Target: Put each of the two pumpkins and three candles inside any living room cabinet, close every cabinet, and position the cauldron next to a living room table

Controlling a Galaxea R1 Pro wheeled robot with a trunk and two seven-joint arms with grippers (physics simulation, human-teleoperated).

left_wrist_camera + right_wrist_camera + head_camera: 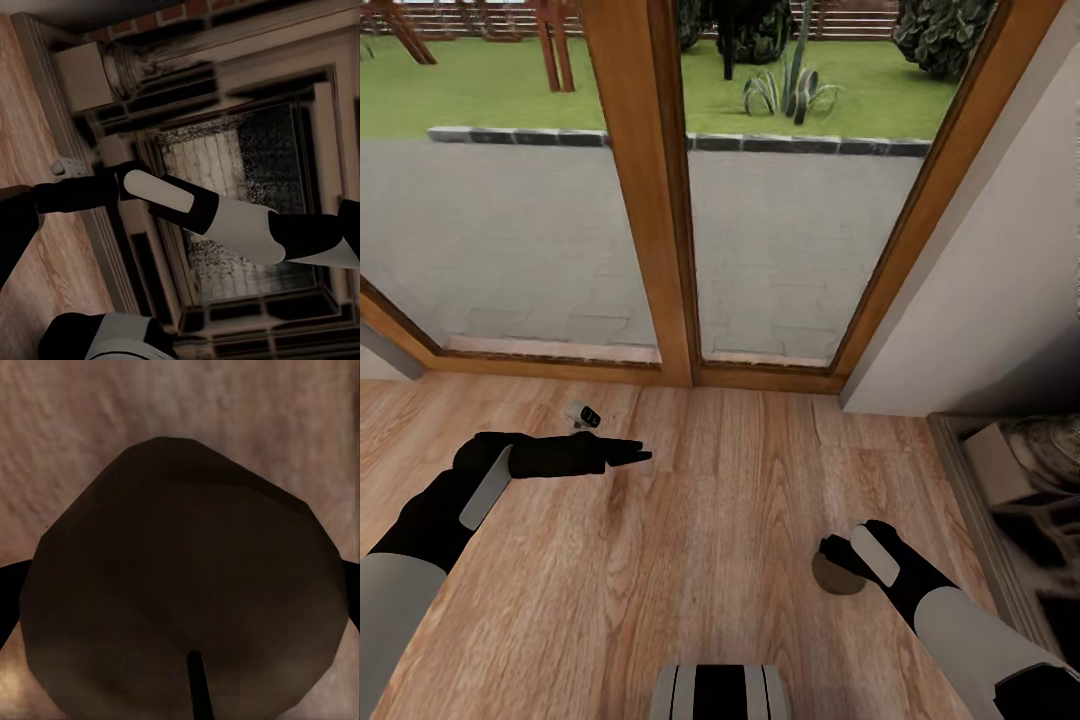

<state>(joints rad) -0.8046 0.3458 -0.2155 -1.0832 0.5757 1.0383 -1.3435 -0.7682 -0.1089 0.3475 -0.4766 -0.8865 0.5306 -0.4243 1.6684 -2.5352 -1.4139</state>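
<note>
The robot is facing a tall wood-framed window (660, 200) over a plank floor (690, 560), and the step in hand appears to be picking up one candle (836, 577), which is sitting on the floor right under the right gripper (838, 558), near the hearth edge (970, 500) on the robot's right. To do this well, the gripper should be coming straight down with the candle centred between its fingers, low enough that the pads are meeting the stubby side wall rather than the flat top, then squeezing gently so the short cylinder is not squirting out or tipping, and lifting vertically before any swing toward a cabinet. In the right wrist view the candle (184, 585) is filling most of the frame as a dark rounded shape with a thin wick-like line, and dark finger edges are showing at either side of it, so the fingers are looking spread around it, straddling it; whether the pads are already pressing on it I cannot tell. The left gripper (630, 456) is hovering above bare floor well apart from the candle, its fingers reading as a narrow point with nothing between them, though its exact opening is hard to judge. In the left wrist view the right arm (187, 202) is crossing in front of a dark fireplace (240, 195)
</note>
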